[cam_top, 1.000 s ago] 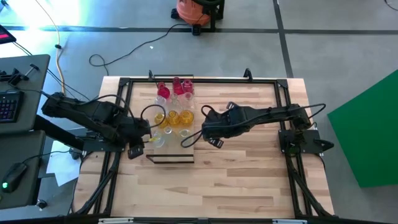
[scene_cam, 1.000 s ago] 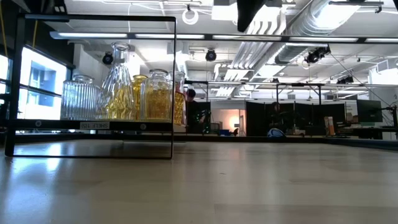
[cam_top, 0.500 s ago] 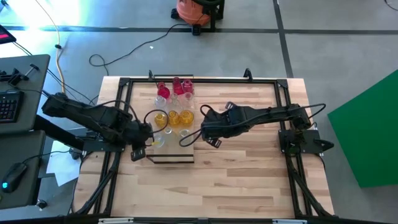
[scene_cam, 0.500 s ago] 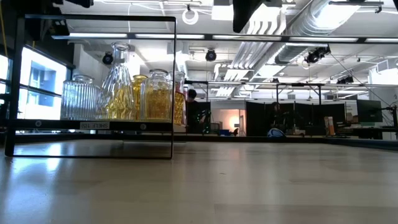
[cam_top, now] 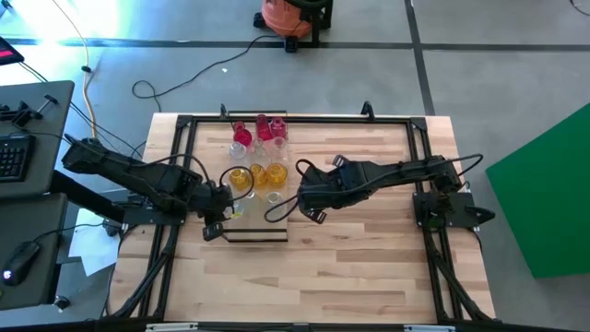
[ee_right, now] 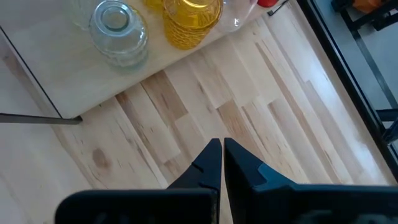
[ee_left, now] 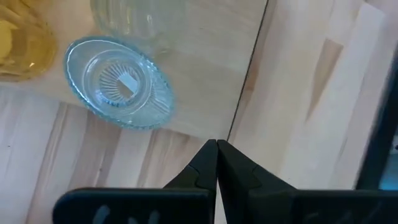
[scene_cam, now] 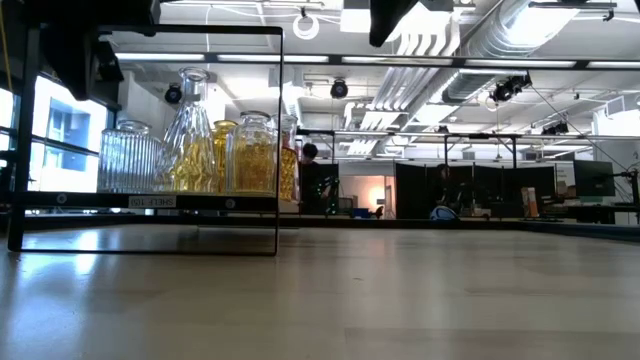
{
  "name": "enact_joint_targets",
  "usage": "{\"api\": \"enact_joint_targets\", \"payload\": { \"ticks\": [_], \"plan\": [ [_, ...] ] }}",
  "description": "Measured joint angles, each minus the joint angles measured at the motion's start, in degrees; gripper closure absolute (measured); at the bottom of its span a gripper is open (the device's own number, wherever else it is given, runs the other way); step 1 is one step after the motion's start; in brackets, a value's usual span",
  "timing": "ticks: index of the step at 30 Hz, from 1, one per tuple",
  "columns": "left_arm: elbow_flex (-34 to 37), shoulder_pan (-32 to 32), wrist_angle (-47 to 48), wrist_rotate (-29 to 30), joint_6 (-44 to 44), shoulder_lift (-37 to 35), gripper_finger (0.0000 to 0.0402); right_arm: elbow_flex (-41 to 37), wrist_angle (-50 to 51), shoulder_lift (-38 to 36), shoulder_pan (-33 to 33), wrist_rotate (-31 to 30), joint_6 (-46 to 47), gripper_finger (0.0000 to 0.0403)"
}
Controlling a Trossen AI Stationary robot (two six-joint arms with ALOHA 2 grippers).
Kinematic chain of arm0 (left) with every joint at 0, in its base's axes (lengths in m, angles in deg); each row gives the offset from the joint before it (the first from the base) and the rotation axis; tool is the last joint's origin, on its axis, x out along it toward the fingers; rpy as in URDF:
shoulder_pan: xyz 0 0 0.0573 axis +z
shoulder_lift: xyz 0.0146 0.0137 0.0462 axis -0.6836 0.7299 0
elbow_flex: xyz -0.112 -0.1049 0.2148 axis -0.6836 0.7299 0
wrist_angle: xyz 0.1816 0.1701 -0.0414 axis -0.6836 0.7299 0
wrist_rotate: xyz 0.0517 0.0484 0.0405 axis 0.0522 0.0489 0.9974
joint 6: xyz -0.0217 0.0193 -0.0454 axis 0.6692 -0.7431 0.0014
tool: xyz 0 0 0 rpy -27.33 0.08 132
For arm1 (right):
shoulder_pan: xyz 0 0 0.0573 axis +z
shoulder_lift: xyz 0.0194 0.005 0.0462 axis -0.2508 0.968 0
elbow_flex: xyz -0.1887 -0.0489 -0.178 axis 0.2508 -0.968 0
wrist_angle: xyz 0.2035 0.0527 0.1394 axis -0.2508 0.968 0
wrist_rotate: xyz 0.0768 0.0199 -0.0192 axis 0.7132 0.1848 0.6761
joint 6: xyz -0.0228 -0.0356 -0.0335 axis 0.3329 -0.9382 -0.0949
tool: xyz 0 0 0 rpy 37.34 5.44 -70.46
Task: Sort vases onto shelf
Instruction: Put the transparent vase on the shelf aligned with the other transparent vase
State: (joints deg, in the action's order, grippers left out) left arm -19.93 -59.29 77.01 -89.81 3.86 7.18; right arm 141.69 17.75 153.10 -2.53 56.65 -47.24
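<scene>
Left end effector (ee_left: pixel 216 163) has just pinched closed, empty, over the shelf (cam_top: pixel 253 224) edge beside the clear vase (ee_left: pixel 119 83). Right end effector (ee_right: pixel 222 163) closed, right of shelf. Vases (cam_top: pixel 260 152) all shelved; sorting looks done.

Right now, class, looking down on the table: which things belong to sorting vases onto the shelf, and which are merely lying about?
Belonging to the job:
- red vases
- amber vases
- clear vases
- shelf
- left end effector, shut, empty
- right end effector, shut, empty

Lying about:
- orange vacuum on the floor
- keyboard on the side desk
- floor cable
</scene>
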Motion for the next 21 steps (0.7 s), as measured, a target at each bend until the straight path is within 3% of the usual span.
{"api": "enact_joint_targets", "payload": {
  "ticks": [21],
  "plan": [
    [5.9,1.06,-6.23,3.23,2.16,-0.02,0.0401,0.02,0.0,-0.02,0.06,0.0,0.22,0.0403]
  ]
}}
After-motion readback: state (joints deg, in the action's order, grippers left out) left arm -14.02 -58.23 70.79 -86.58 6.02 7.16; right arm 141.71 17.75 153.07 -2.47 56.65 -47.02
